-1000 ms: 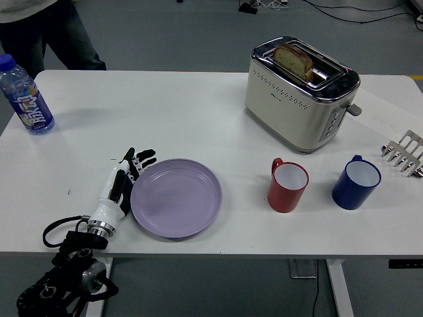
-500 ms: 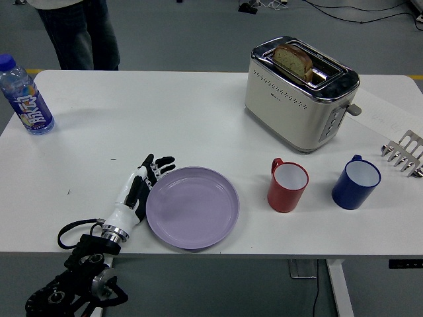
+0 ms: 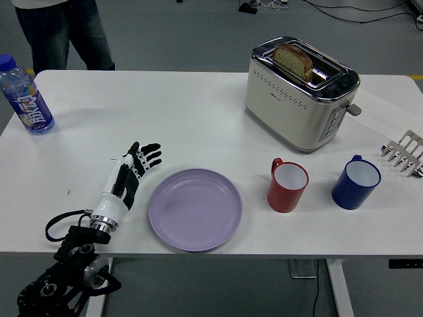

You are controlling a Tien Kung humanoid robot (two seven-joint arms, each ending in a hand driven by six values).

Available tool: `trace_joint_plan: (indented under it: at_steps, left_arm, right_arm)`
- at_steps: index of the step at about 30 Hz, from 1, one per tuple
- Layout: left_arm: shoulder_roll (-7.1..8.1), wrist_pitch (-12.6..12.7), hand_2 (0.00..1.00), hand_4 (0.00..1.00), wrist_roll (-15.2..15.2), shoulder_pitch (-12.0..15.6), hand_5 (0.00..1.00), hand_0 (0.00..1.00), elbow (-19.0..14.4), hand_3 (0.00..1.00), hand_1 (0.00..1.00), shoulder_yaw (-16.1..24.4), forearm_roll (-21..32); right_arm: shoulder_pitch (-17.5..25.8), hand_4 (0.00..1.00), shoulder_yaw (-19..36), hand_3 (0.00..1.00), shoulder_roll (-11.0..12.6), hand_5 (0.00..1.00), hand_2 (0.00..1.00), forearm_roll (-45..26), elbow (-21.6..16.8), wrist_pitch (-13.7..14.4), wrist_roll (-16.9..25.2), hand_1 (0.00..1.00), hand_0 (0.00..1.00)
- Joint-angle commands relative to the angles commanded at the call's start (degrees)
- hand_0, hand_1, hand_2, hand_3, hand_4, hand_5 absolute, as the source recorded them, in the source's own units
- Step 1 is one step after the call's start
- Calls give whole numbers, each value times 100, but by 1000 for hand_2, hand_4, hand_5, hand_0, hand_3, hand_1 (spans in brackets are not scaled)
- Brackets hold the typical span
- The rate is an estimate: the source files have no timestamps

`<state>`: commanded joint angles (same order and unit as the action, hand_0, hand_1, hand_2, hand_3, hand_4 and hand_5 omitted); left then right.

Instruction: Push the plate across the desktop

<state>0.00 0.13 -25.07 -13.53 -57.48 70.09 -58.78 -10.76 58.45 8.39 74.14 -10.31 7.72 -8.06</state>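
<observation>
Left hand (image 3: 127, 175) flat over the table, fingers spread, holding nothing, just left of the lilac plate (image 3: 195, 209) near the front edge, toaster (image 3: 301, 92) far right holding bread (image 3: 293, 61)

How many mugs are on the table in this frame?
2. The red mug stands right of the purple plate, in front of the toaster. The blue mug stands further right, apart from it. Nothing appears to hide another.
</observation>
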Motion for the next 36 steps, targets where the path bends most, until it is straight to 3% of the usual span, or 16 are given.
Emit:
trace_joint_plan:
  at_steps: [7, 8, 16, 23, 28, 36]
  left_arm:
    - [40, 12, 780, 613, 210, 45, 998, 749, -102, 659, 784, 837, -467]
    - [47, 10, 728, 614, 219, 48, 998, 743, -106, 652, 751, 881, -478]
    - [385, -206, 722, 616, 522, 216, 998, 739, -212, 649, 747, 1812, -801]
    - [540, -387, 721, 615, 716, 363, 998, 740, -311, 651, 746, 2475, -937]
    - [611, -464, 722, 615, 835, 418, 998, 740, -383, 653, 747, 2840, -938]
    - [652, -739, 725, 621, 1286, 455, 998, 739, -486, 657, 750, 3413, -1092]
  right_arm:
    - [-4, 207, 5, 618, -3, 130, 676, -10, 0, 6, 0, 608, 646]
    - [-5, 208, 5, 617, -3, 131, 676, -11, 0, 6, 0, 609, 643]
    - [-3, 208, 41, 618, -13, 131, 676, 22, 0, 2, -13, 607, 644]
    - [-4, 208, 65, 617, -23, 131, 676, 34, 0, 3, -25, 608, 645]
    - [-4, 207, 76, 617, -28, 131, 676, 53, 0, 0, -33, 607, 644]
    - [0, 208, 77, 617, -33, 131, 676, 54, 0, 0, -41, 607, 643]
